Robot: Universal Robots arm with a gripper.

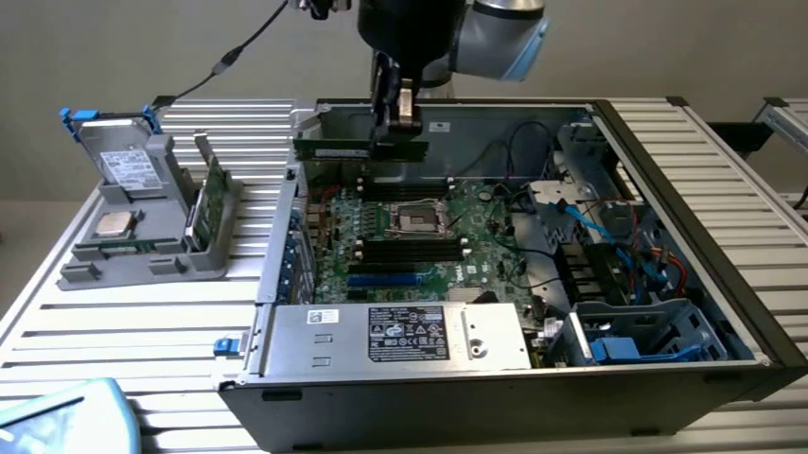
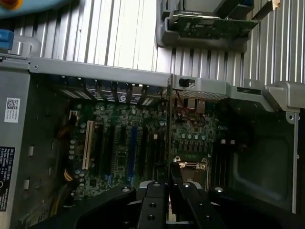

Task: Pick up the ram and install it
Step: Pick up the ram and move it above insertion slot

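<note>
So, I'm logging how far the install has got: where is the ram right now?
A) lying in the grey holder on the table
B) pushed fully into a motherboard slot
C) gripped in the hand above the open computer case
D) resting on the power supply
C: the ram is clamped in the hand and hangs level above the motherboard inside the open computer case, not seated in a slot.

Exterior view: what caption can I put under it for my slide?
The gripper holds the ram level over the motherboard in the open computer case.
</note>
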